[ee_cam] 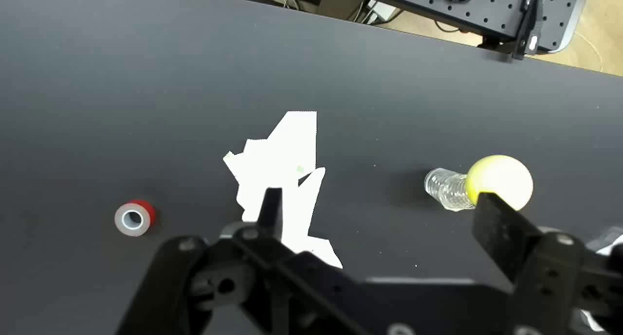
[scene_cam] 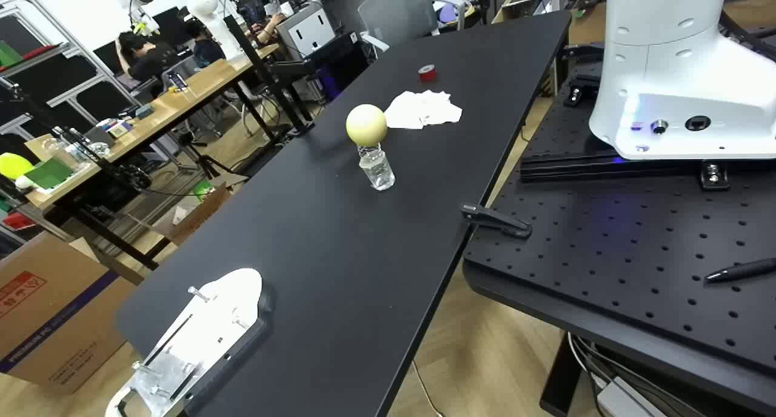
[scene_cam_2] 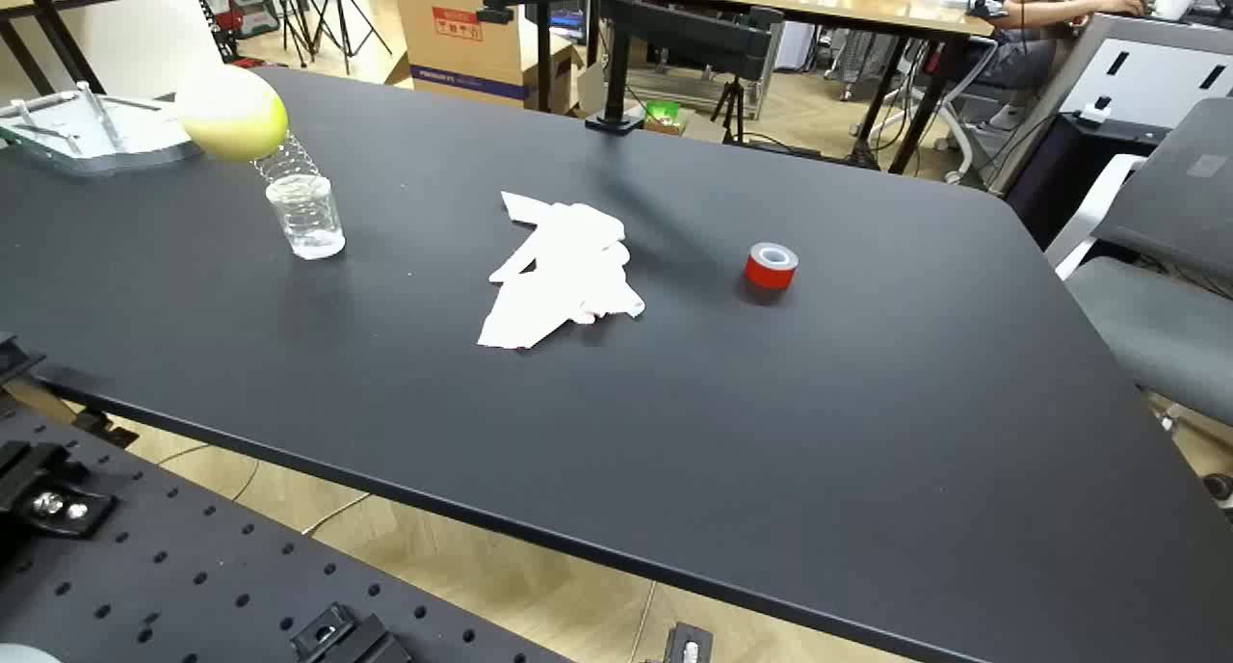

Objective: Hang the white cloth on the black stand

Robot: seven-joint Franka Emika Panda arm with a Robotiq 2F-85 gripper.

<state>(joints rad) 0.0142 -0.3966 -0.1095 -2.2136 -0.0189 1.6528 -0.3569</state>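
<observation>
The white cloth [scene_cam: 422,109] lies crumpled on the black table. It also shows in an exterior view [scene_cam_2: 568,268] and in the wrist view [ee_cam: 284,172]. A black stand [scene_cam_2: 620,75], a post with a jointed side arm, is fixed at the table's edge behind the cloth; it also shows in an exterior view [scene_cam: 265,77]. The stand is out of the wrist view. My gripper [ee_cam: 382,206] is open and empty above the table, its fingers wide apart. In the wrist view the left finger overlaps the cloth and the right finger overlaps a yellow ball. Neither exterior view shows the gripper.
The yellow ball [scene_cam: 366,125] tops a clear, coiled cup [scene_cam_2: 306,218] beside the cloth. A red tape roll [scene_cam_2: 771,266] lies on the cloth's other side. A white plate with metal pegs [scene_cam: 212,320] lies at one table end. A black clamp [scene_cam: 497,219] grips the table edge.
</observation>
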